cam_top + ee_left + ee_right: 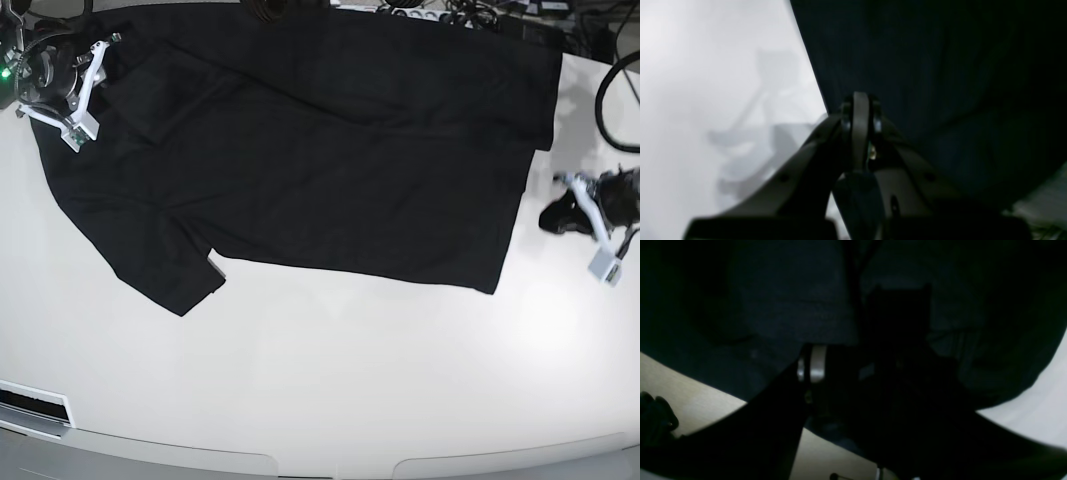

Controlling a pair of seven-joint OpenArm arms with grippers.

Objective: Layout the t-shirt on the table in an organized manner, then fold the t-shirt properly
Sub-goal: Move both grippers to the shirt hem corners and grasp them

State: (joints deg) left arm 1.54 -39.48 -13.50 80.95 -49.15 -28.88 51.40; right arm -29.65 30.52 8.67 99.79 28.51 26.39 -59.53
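At the 10 o'clock corner of the base view, the right gripper (pixel 78 92) sits over the shoulder area of the t-shirt (pixel 330 150). Its wrist view is too dark to tell whether the claw is wide, narrow or pinching cloth. The t-shirt lies spread across the 12 o'clock half of the table (pixel 320 380), largely flat, with one sleeve (pixel 165 270) pointing toward 7 o'clock and the hem edge (pixel 512 230) facing 3 o'clock. The upper edge appears to reach the table's far rim. At 3 o'clock, the left gripper (pixel 578 208) hovers over bare table just beside the hem, its claw pressed fully together and apparently holding nothing. The step in hand is judged to be the layout, near completion. To perform it well, draw the garment toward 6 o'clock so that all of it lies on the table, tension both ends evenly, and flatten the sleeve before folding. Pinch only the edge layers; thin fabric bunches readily if dragged.
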